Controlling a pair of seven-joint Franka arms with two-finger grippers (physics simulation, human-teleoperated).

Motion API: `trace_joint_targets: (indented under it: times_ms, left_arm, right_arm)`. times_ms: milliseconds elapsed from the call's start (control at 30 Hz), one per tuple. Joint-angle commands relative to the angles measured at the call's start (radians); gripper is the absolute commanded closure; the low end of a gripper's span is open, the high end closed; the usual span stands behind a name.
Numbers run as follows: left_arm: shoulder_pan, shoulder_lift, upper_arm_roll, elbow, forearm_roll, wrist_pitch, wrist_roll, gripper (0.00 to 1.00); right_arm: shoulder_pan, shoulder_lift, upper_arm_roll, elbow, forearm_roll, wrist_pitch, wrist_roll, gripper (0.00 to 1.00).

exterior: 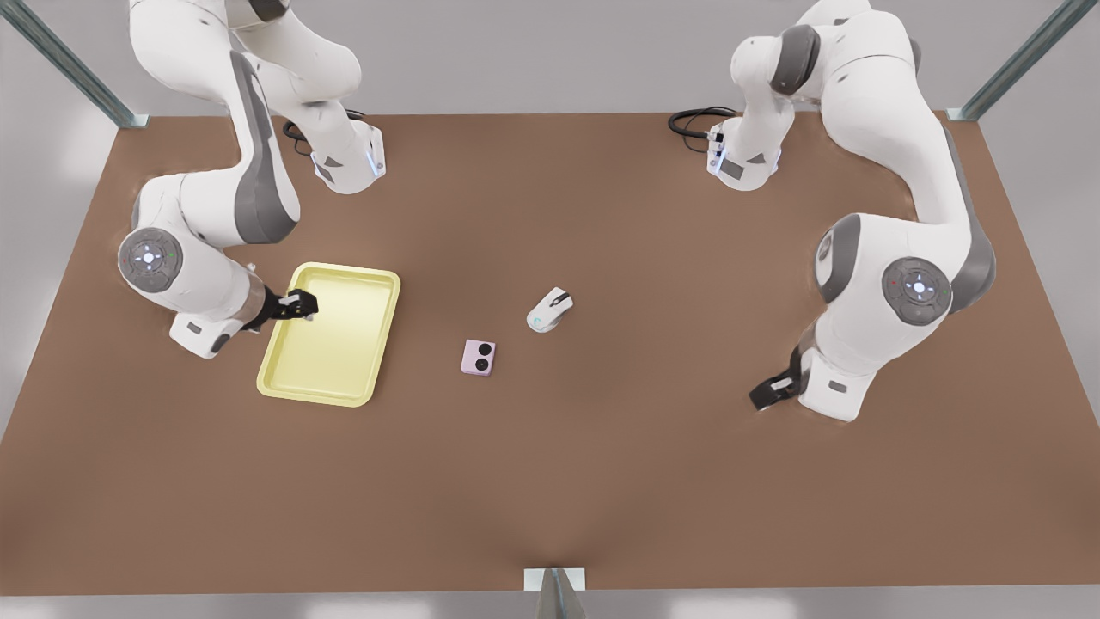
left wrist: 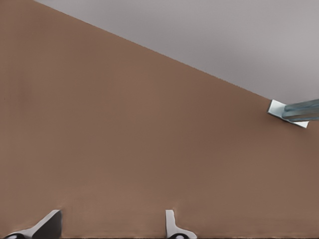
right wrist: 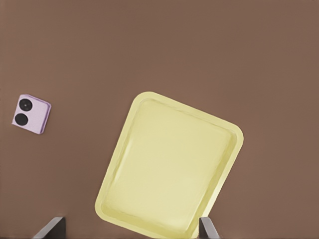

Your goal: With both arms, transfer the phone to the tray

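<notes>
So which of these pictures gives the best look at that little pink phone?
The right wrist view: the phone lies unobstructed, both black camera circles plain. The front view shows it smaller, between the tray and the mouse.

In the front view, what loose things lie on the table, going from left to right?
Tray → phone → computer mouse.

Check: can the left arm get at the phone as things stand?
Probably yes. The left gripper, open, hangs over bare table at the front view's right; nothing lies between it and the phone. The mouse sits off that line. The right gripper is over the tray.
</notes>
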State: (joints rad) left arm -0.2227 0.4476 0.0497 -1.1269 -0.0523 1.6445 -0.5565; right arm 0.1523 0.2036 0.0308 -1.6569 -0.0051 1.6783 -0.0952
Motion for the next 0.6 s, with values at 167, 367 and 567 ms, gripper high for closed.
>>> trace_joint_targets:
  times_ms: [167, 367, 567]
  left_arm:
    - [0.115, -0.28, -0.054, -0.208, 0.081, -0.224, 0.618, 0.0]
    - [0.117, -0.222, -0.05, -0.209, 0.085, -0.23, 0.622, 0.0]
    - [0.118, -0.187, -0.05, -0.208, 0.085, -0.226, 0.63, 0.0]
  right_arm:
    - [0.181, 0.201, -0.009, 0.019, -0.003, 0.242, 0.305, 0.0]
    - [0.253, 0.382, -0.011, 0.072, 0.024, 0.455, 0.581, 0.0]
    - [0.334, 0.487, -0.009, 0.098, 0.024, 0.584, 0.904, 0.0]
